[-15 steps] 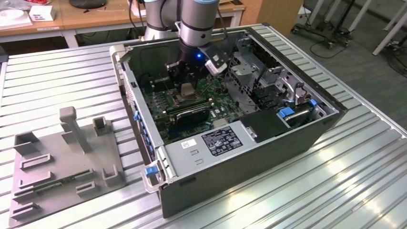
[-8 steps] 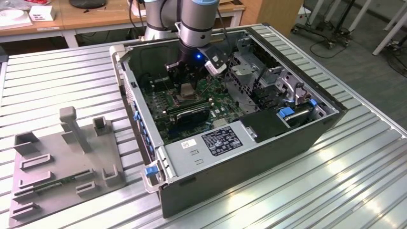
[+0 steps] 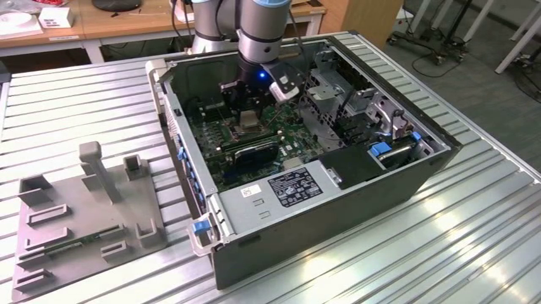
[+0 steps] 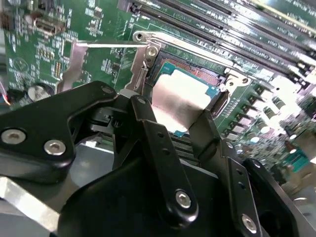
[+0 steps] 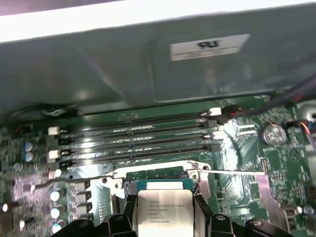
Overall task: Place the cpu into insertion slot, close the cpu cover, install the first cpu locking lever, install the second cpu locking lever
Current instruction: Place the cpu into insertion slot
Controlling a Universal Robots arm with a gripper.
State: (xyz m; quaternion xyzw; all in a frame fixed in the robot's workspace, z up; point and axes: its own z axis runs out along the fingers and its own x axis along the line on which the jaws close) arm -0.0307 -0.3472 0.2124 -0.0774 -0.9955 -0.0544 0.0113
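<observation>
The cpu [image 4: 180,98] is a small square chip with a silvery top, and its printed face [image 5: 165,215] shows in the first wrist view. My gripper [image 4: 175,112] is shut on it, one black finger on each side. The chip is held above the insertion slot [image 4: 190,69], not yet down level with its metal rim [image 5: 158,174]. The cpu cover [image 4: 74,64] is swung open beside the socket, also visible as a silvery frame [image 5: 269,192]. Thin wire levers [image 5: 232,172] stick out from the socket's corners. In the exterior view my gripper [image 3: 243,114] reaches down into the computer case.
Long black memory slots [image 5: 133,133] run just beyond the socket, with the case wall [image 5: 148,74] behind them. A coin battery [image 5: 273,132] sits on the board. The open computer case [image 3: 338,215] lies on a ribbed metal table, and a grey fixture [image 3: 85,209] stands at the exterior view's left.
</observation>
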